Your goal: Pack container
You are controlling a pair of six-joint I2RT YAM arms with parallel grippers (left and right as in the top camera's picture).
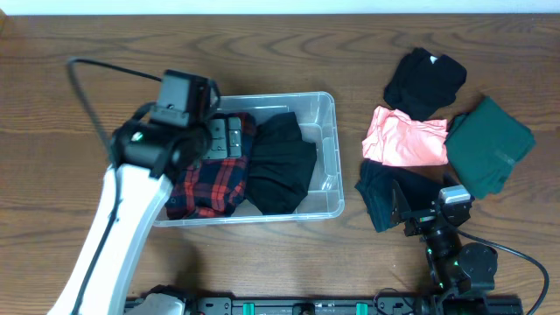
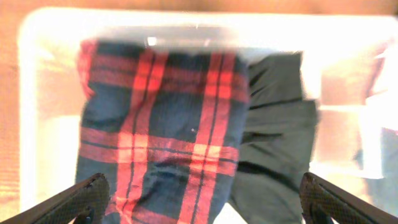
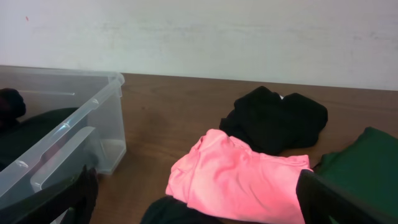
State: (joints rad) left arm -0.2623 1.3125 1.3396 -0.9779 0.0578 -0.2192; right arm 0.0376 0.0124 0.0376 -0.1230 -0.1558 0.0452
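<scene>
The container (image 1: 322, 131) is a clear plastic bin in the middle of the table. A red-and-navy plaid garment (image 1: 214, 184) lies in its left half and a black garment (image 1: 280, 162) beside it on the right. My left gripper (image 1: 223, 138) hangs over the plaid garment (image 2: 161, 124), open, with nothing between its fingers (image 2: 81, 199). My right gripper (image 1: 411, 210) is open near the table's front right, above a dark garment (image 1: 378, 194). In its wrist view it (image 3: 199, 208) faces a pink garment (image 3: 230, 177).
Right of the bin lie a black garment (image 1: 426, 80), the pink one (image 1: 404, 138) and a dark green one (image 1: 490, 144). The bin's right half (image 2: 348, 93) holds black cloth. The bin wall (image 3: 68, 134) stands left of my right gripper.
</scene>
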